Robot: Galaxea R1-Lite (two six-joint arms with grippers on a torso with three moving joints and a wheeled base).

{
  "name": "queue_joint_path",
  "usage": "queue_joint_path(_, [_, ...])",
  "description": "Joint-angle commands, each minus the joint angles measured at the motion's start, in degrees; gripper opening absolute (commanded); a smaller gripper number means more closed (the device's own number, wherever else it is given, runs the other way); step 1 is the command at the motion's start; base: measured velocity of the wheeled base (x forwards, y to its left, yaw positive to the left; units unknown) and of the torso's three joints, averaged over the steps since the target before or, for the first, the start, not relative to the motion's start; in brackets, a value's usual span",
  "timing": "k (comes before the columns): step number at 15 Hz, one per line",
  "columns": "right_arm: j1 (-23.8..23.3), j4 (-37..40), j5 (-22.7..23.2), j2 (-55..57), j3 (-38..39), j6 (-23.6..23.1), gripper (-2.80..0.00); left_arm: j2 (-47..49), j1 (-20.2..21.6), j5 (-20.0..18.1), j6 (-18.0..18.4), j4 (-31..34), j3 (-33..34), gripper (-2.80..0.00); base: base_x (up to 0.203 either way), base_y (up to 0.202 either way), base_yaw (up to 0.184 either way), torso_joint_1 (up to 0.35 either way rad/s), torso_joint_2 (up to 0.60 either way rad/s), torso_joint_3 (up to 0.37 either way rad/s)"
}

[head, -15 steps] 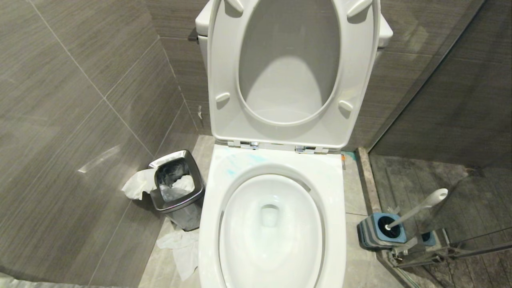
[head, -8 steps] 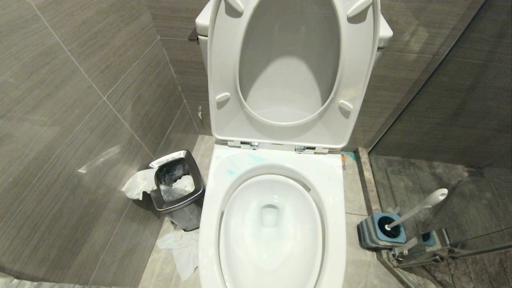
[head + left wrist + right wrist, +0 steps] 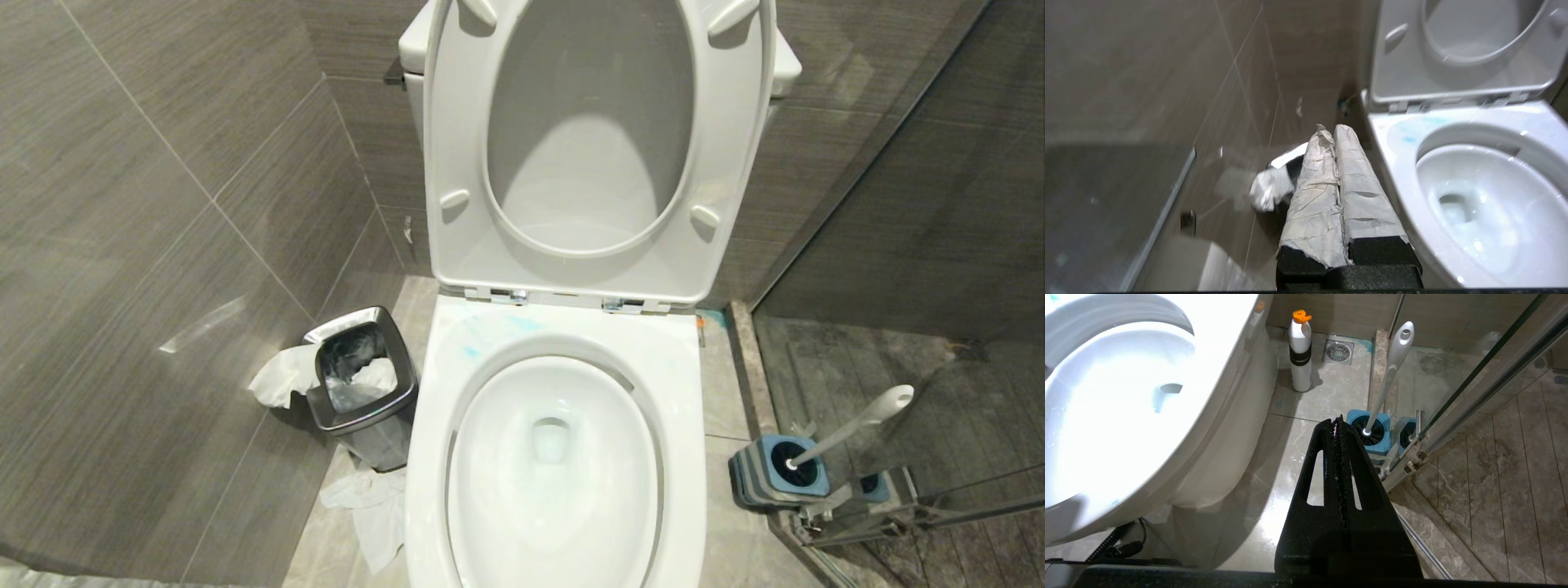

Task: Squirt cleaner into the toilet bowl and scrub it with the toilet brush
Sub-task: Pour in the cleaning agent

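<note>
The white toilet bowl point(image 3: 686, 384) stands open, with seat and lid raised against the tank. Pale blue cleaner point(image 3: 482, 335) is smeared on the back left of its rim, and the cleaner point(image 3: 1408, 132) also shows in the left wrist view. To the right, the toilet brush point(image 3: 849, 429) leans in its blue holder point(image 3: 771, 474) on the floor. Neither arm shows in the head view. My left gripper point(image 3: 1331, 128), its fingers wrapped in white tape, is shut and empty beside the bowl's left side. My right gripper point(image 3: 1337, 420) is shut and empty, a little short of the toilet brush point(image 3: 1392, 363).
A steel bin point(image 3: 359, 380) stuffed with tissue stands left of the toilet, with more tissue point(image 3: 367, 506) on the floor. A white bottle with an orange cap point(image 3: 1300, 351) stands by a floor drain point(image 3: 1338, 352). The glass shower partition point(image 3: 939, 498) hems in the brush.
</note>
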Motion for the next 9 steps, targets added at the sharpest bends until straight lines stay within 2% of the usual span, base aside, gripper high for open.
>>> queue_joint_path(1, [0.01,0.04,0.02,0.0,0.01,0.01,-2.8,0.14,0.03,1.68,0.27,-4.13,7.78,-2.8,0.0,0.0,0.0,0.0,0.0,0.0])
queue_joint_path(2, [0.01,0.01,0.02,0.0,0.01,0.01,-2.8,0.14,0.02,2.33,0.34,-3.75,8.51,-2.8,0.0,0.0,0.0,0.0,0.0,0.0])
queue_joint_path(5, [0.01,0.02,0.02,0.0,0.01,0.01,-2.8,0.14,0.02,3.81,0.31,4.31,8.35,-2.8,0.0,0.0,0.0,0.0,0.0,0.0])
queue_joint_path(9, [0.01,0.04,0.02,0.0,0.01,0.01,-2.8,0.14,-0.03,3.68,0.47,11.56,8.35,-2.8,0.0,0.0,0.0,0.0,0.0,0.0])
